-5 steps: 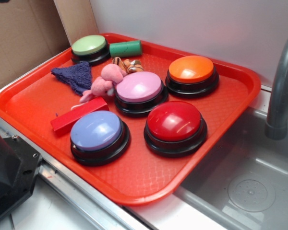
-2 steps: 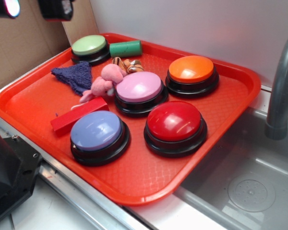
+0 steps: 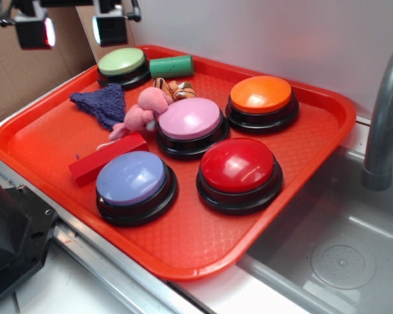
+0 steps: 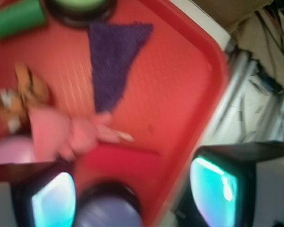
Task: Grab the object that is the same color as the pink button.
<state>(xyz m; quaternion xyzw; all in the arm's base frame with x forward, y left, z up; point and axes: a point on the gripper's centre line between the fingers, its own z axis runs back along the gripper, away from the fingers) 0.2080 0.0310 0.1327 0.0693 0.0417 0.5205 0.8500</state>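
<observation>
The small pink plush toy lies on the red tray, touching the left side of the pink button. In the blurred wrist view the pink plush toy sits left of centre and a sliver of the pink button shows at the left edge. My gripper hangs high above the tray's far left corner, open and empty, well away from the toy. In the wrist view the gripper has its two fingers wide apart at the bottom.
On the tray: a purple knitted cloth, orange tiger plush, red block, green cylinder, and green, orange, red and blue-lavender buttons. A sink with a grey faucet lies right.
My gripper has come into view at the top left and dropped lower over the tray's far left corner. Nothing on the tray has moved.
</observation>
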